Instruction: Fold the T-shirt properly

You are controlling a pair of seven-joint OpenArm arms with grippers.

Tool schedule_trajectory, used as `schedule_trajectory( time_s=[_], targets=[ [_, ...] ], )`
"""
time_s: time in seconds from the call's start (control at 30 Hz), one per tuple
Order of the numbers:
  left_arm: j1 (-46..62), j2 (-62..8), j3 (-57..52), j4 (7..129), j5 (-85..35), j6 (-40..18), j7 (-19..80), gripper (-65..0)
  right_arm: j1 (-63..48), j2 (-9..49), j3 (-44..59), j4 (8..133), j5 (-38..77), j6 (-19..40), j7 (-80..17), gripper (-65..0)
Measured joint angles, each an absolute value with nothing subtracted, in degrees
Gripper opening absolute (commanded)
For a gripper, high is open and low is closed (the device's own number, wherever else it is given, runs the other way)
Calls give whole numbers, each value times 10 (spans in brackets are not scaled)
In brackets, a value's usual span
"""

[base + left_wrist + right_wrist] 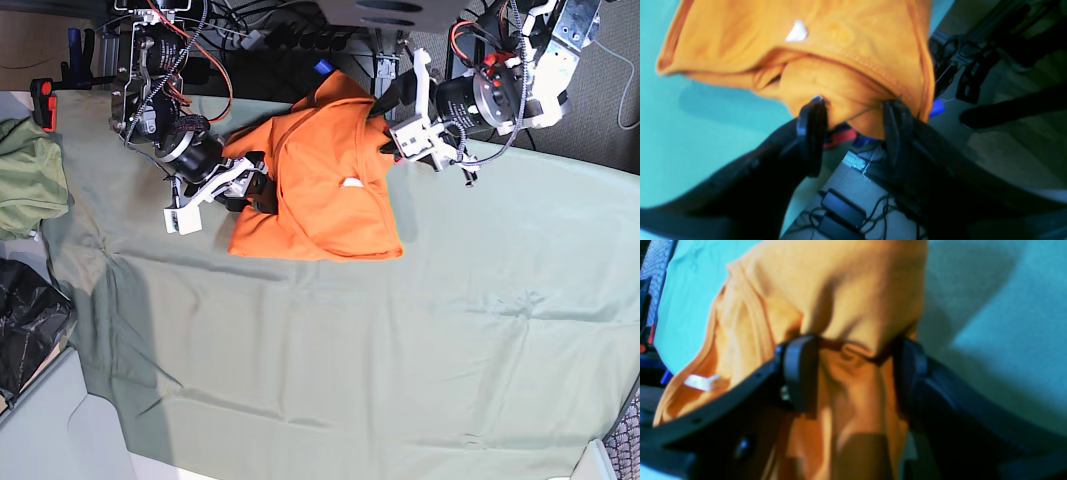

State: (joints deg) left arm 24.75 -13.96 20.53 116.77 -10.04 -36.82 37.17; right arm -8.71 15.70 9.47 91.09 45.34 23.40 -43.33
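Two end effectors, the right closed on bunched orange fabric, the left still closing. Left end effector closing around a thick fold of the T-shirt near its stitched hem, fingers still apart with the cloth between them. Right end effector holding a wad of the same shirt, pads pressed against both sides of the bundle. White neck label showing on top of the garment. Shirt crumpled and partly lifted at the far edge of the counter, on the sage-green cloth. Olive-green garment well apart at the side, beside a black bag.
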Motion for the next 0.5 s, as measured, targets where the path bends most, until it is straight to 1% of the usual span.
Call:
schedule_trajectory(
  time_s=[0.07,0.17,0.3,0.33,0.43,0.5],
  targets=[
    [246,-140,205,1168,-98,-368,363,-468,-87,157,95,911,453,234,-433,-288],
    [231,-140,205,1167,-85,-367,364,-498,-87,157,95,911,454,234,-433,-288],
    [211,-140,205,1140,-84,-367,360,-627,-87,157,95,911,454,234,-433,-288],
    [209,-140,205,1131,-84,-367,359,-650,-87,157,95,911,454,234,-433,-288],
    [201,-140,205,1117,-86,-367,359,-650,-87,157,95,911,454,234,-433,-288],
    [200,-140,205,1117,-85,-381,359,-650,-87,157,95,911,454,234,-433,-288]
  ],
)
